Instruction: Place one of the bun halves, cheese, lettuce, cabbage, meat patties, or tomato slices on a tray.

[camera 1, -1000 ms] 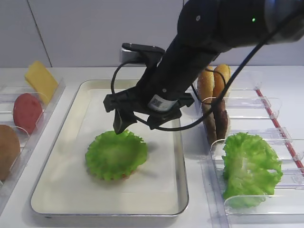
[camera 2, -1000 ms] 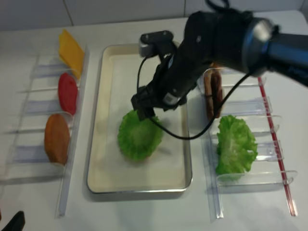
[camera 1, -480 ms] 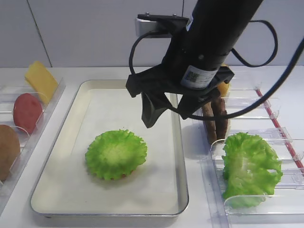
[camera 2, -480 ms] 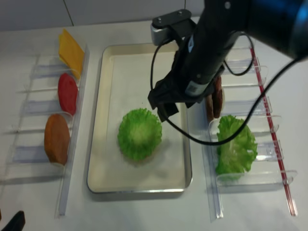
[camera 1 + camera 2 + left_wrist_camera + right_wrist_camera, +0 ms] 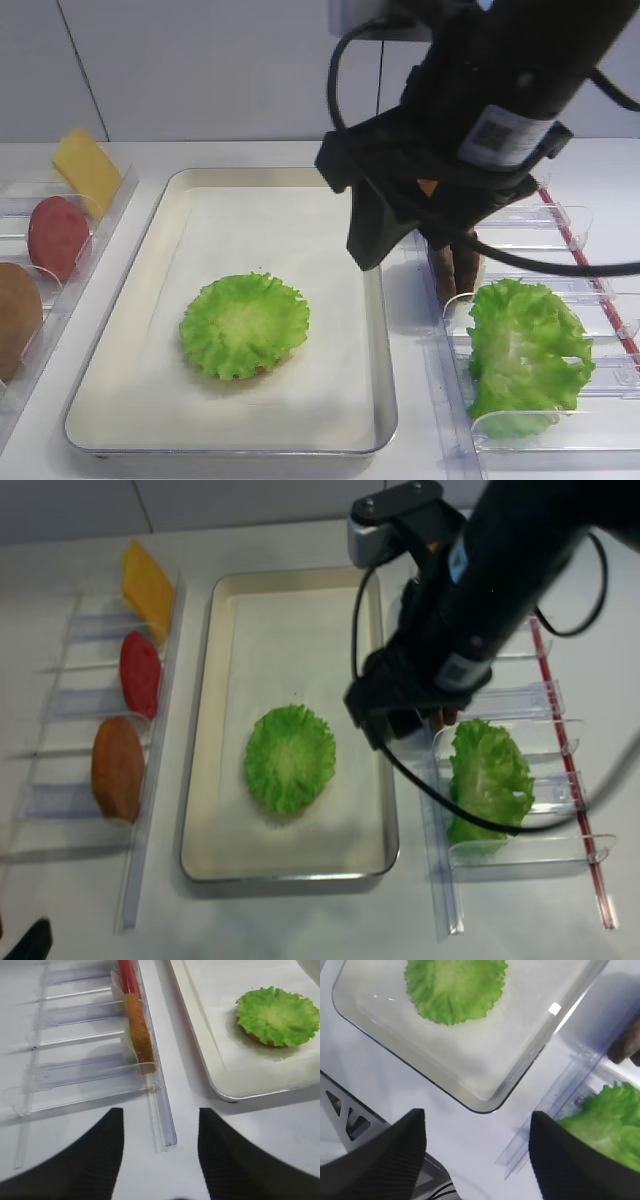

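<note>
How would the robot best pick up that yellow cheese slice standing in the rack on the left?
Probably by the cheese's free upper edge, coming from above: the thin slice stands leaning in the clear rack, so its faces are exposed for a hand to pinch while its lower part sits in the slot.

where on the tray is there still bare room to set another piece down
The tray liner is bare behind the lettuce, toward the far rim, and along the near rim in front of it. Narrower strips run beside the leaf on either side. The right edge is crowded: the right hand hangs above it, next to the rack holding the big folded leaf.
</note>
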